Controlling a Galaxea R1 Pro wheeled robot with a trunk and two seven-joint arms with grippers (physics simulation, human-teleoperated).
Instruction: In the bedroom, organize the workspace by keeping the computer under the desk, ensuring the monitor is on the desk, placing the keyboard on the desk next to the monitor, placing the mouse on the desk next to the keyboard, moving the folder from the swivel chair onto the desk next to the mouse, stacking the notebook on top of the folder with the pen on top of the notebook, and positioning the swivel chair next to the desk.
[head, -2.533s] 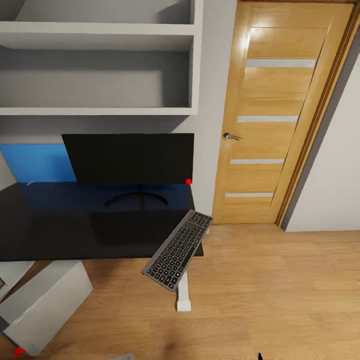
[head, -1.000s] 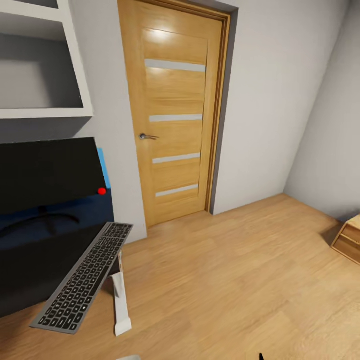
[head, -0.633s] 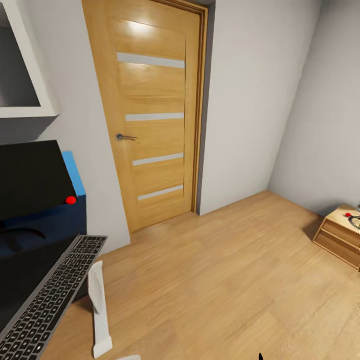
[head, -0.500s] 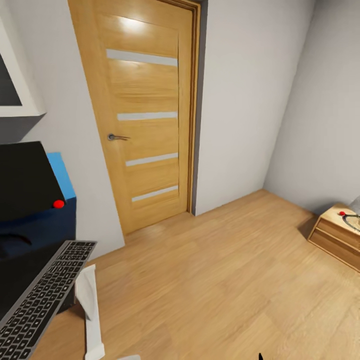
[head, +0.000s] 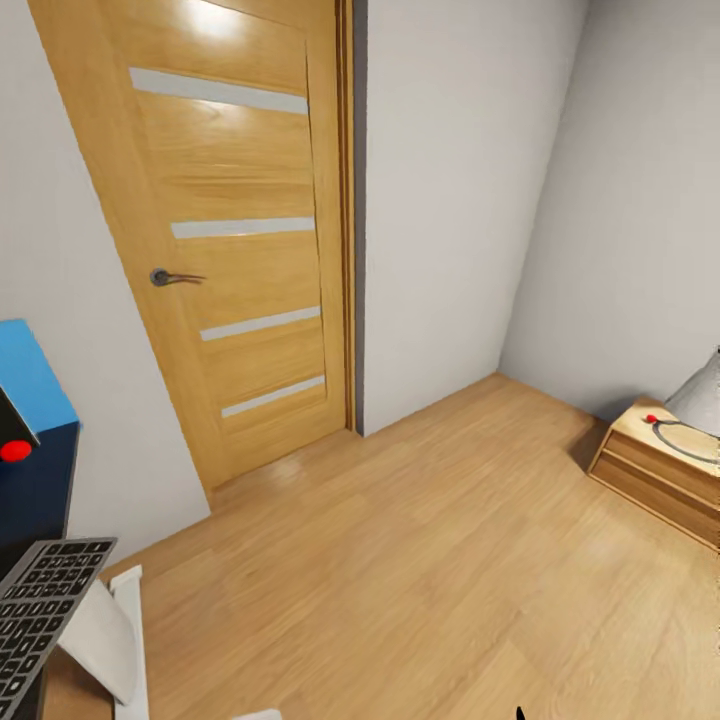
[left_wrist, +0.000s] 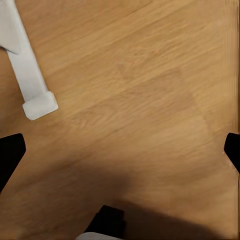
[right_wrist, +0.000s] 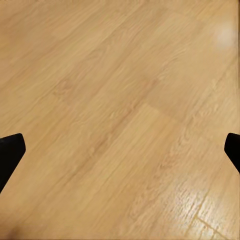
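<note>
Keyboard (head: 40, 610): grey with dark keys, at the head view's lower left edge, lying aslant on the desk's corner with its near part running out of the picture; its far end reaches past the dark top over the white leg.
Desk (head: 35, 480): only its end shows at the left edge of the head view, a glossy dark top with a bright blue back panel rising behind it.
Desk leg (head: 120, 640): white, below the keyboard's end; its long white foot (left_wrist: 31, 75) lies flat on the floor in the left wrist view, ending in a blunt block.
Monitor (head: 14, 440): a sliver of its black front corner at the left edge, with the red dot at that corner, standing before the blue panel.
Left gripper (left_wrist: 120, 155): fingers spread wide, their black tips at the two side edges of the wrist view, nothing between them; it hangs over bare floor near the desk foot.
Right gripper (right_wrist: 120, 152): fingers likewise wide apart and empty, black tips at both side edges, above bare wooden floor with a bright glint on it.
Floor (head: 420, 560): light wooden planks, across the room's middle.
Door (head: 220, 230): light wood with four pale horizontal strips and a metal lever handle, closed, in the wall just beside the desk's end.
Walls (head: 520, 180): plain pale grey, meeting in a corner right of the door.
Low wooden unit (head: 655, 480): at the right edge, against the wall, well apart from the desk; a grey object with a thin dark loop and a small red dot rests on it, too cut off to identify.
</note>
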